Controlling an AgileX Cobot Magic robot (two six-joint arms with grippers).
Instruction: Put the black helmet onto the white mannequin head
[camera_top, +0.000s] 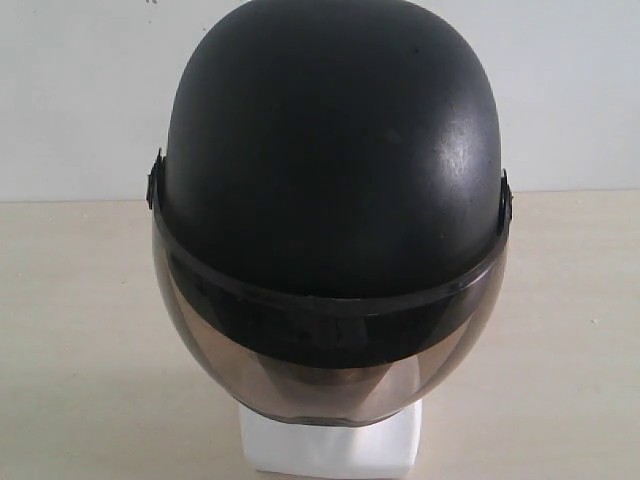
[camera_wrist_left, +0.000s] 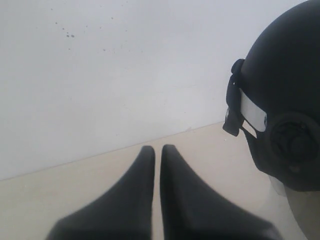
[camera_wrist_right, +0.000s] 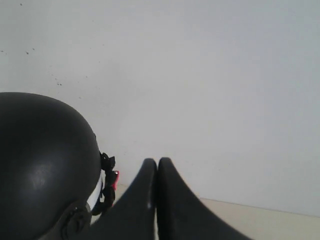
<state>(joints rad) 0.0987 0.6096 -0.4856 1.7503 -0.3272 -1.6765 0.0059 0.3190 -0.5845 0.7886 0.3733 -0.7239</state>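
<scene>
The black helmet (camera_top: 330, 150) sits upright over the white mannequin head, whose squarish neck base (camera_top: 330, 445) shows under the smoky brown visor (camera_top: 330, 375). The face is hidden behind the visor. Neither gripper appears in the exterior view. In the left wrist view my left gripper (camera_wrist_left: 157, 148) is shut with nothing between its fingers. It hangs above the table, apart from the helmet (camera_wrist_left: 290, 75) at its side. In the right wrist view my right gripper (camera_wrist_right: 157, 161) is shut and empty, also clear of the helmet (camera_wrist_right: 45, 150).
A beige tabletop (camera_top: 80, 330) carries the head, and a plain white wall (camera_top: 80, 90) stands behind it. A black strap buckle with a red part (camera_wrist_right: 114, 175) hangs at the helmet's side.
</scene>
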